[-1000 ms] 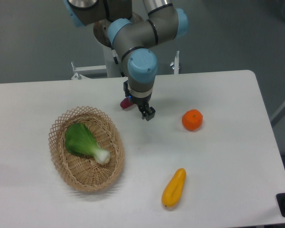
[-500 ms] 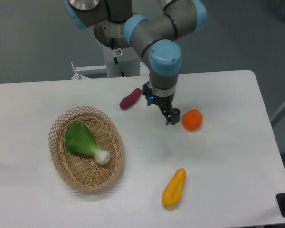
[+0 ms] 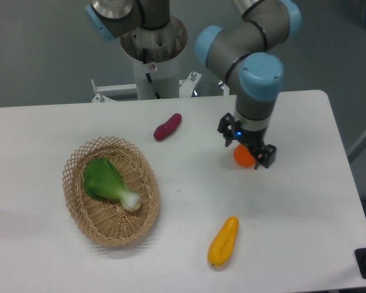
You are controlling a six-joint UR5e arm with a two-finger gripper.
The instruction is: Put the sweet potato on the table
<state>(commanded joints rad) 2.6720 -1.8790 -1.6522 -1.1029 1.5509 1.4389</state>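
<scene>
Lies flat on the counter (image 3: 61, 256), this sweet potato (image 3: 167, 126), just beyond the basket (image 3: 111, 190). Long way slants: one tip up and right, other tip down and left. Could roll if bumped. Pincer (image 3: 251, 149) hangs well apart, right above the orange fruit (image 3: 243, 157); it is open. Might knock that fruit away.
</scene>
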